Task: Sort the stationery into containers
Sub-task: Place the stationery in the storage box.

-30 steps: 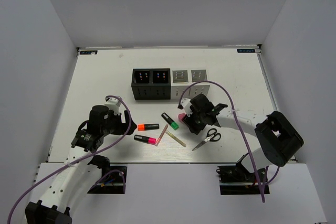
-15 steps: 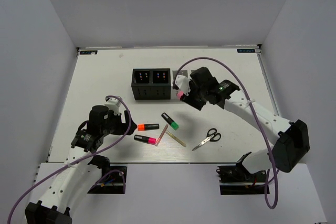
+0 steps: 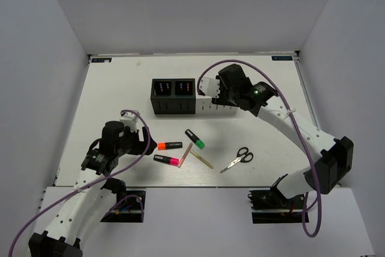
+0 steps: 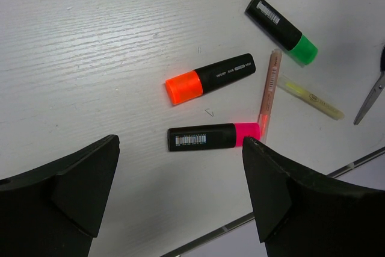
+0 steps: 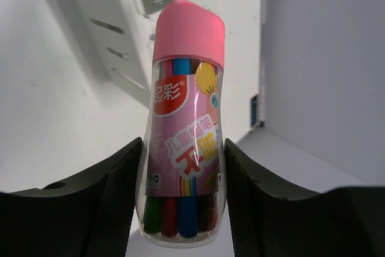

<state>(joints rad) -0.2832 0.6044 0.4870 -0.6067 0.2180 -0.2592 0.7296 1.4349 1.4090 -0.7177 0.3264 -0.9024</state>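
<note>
My right gripper is shut on the pink-capped clear tube of coloured pens and holds it in the air over the two white containers; in the right wrist view their perforated walls lie beyond the cap. Two black containers stand left of them. The orange-capped marker, pink-capped marker, green-capped marker, pink pencil, pale stick and scissors lie on the table. My left gripper is open, hovering just left of the orange-capped and pink-capped markers.
The table's near edge runs just below the pink-capped marker. White walls enclose the table on three sides. A purple cable loops over the right arm.
My right arm has lifted the tube from the table beside the green-capped marker and carried it back, up over the white containers. The left arm has not moved.
</note>
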